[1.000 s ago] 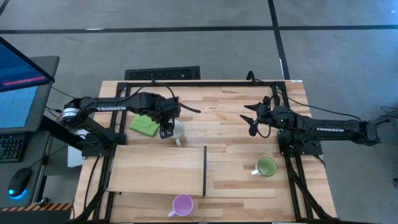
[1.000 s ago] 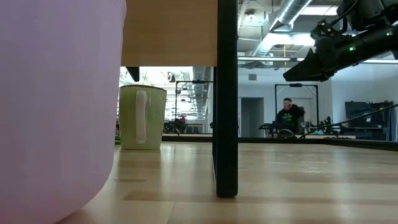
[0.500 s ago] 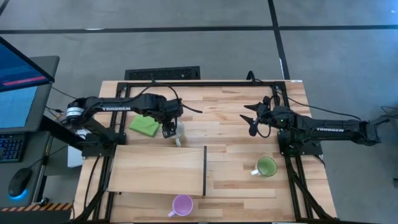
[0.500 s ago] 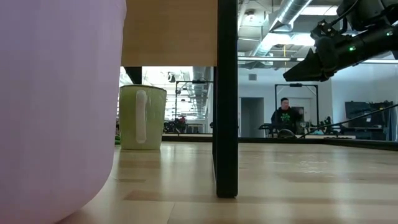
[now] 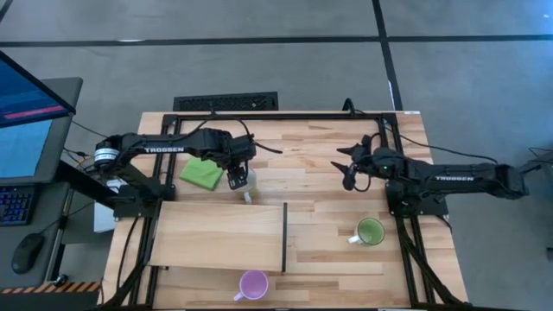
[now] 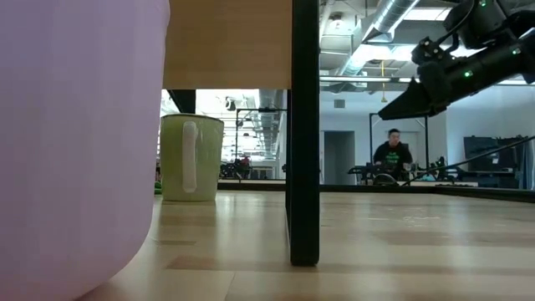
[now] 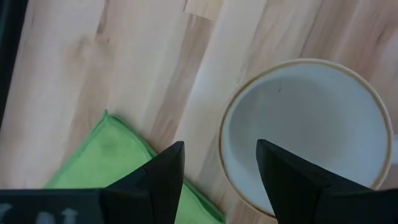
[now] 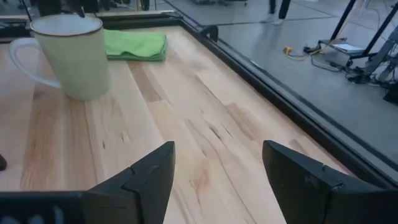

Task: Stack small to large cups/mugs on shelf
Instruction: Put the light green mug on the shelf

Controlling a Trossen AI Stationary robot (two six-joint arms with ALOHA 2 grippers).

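Observation:
A white mug (image 5: 248,183) stands upright on the table beyond the shelf (image 5: 220,235), with its handle toward the near edge. My left gripper (image 7: 217,167) hovers open just above it and points down. One finger is over the mug's hollow, the other is outside its rim (image 7: 222,146), and neither touches. A green mug (image 5: 370,231) stands to the right of the shelf. A purple mug (image 5: 253,283) stands at the near edge. My right gripper (image 5: 349,169) waits open above the far right of the table and faces the white mug (image 8: 67,55).
A folded green cloth (image 5: 201,174) lies just left of the white mug, under my left arm. The shelf's dark strip (image 6: 303,134) stands upright at its right end. A black frame runs around the table. A person (image 6: 391,153) is far back in the room.
My left gripper has moved a little toward the table's right edge and down, and now stands over the white mug's rim. Its fingers are still open. The mugs have not moved.

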